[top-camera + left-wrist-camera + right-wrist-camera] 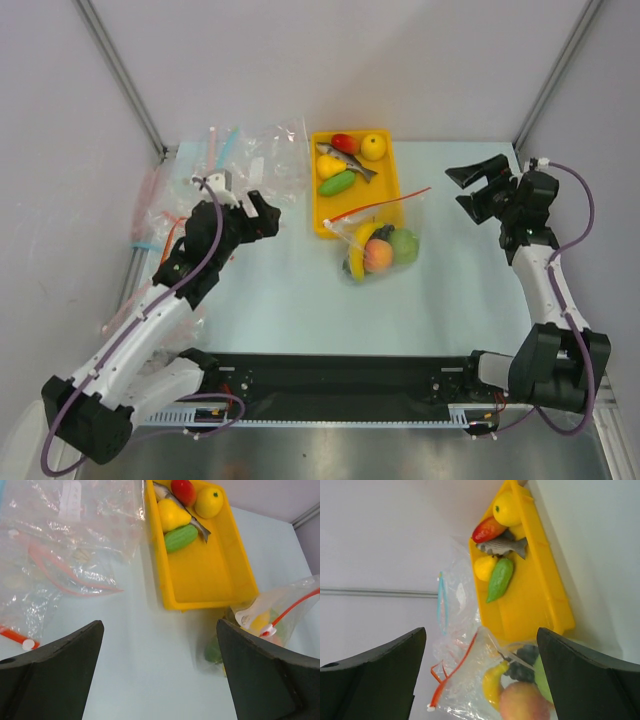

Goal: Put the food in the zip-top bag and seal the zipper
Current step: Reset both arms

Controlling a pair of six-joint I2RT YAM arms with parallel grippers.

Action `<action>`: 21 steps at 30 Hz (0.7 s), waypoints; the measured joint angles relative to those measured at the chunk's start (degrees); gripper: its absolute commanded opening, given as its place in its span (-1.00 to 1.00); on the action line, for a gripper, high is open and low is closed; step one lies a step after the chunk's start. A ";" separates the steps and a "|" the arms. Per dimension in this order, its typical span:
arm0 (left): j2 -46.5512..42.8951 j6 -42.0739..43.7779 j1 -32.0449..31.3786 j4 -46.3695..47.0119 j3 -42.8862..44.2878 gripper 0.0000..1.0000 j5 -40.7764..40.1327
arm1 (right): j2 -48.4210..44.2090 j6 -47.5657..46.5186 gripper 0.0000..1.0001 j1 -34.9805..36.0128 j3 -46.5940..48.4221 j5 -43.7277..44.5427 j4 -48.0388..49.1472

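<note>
The zip-top bag (380,250) lies on the table just in front of the yellow tray (385,215). Through its clear plastic I see a banana (357,245), a peach (378,257), a round green fruit (405,245) and dark grapes (384,232). Its red zipper (385,204) runs along the far edge, raised against the tray. My left gripper (262,215) is open and empty, left of the bag. My right gripper (478,188) is open and empty, to the bag's right. The right wrist view shows the bag (485,680), the zipper (452,672) and the peach (522,702). The left wrist view shows the bag's corner (295,625).
The tray holds a red fruit (344,142), a lemon (374,146), a toy fish (347,160), a yellow pear (330,166) and a green vegetable (337,183). A heap of other clear pouches (225,160) lies at the back left, behind the left arm.
</note>
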 measured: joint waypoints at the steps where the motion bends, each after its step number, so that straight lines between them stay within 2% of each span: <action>1: -1.79 -0.96 0.00 1.03 -2.40 0.99 -0.04 | -1.38 -0.48 0.99 0.00 -0.76 0.37 -1.62; 9: -17.68 -6.23 0.02 7.72 -19.17 1.00 -1.05 | -11.28 -2.71 0.99 0.00 -10.84 2.21 -10.21; 13: -22.84 -7.91 0.02 6.88 -23.43 0.99 -1.03 | -14.56 -5.62 0.99 0.00 -11.98 3.28 -15.72; 21: -32.57 -12.72 0.02 6.12 -31.36 1.00 2.58 | -19.08 -8.66 0.99 0.00 -15.21 3.85 -19.50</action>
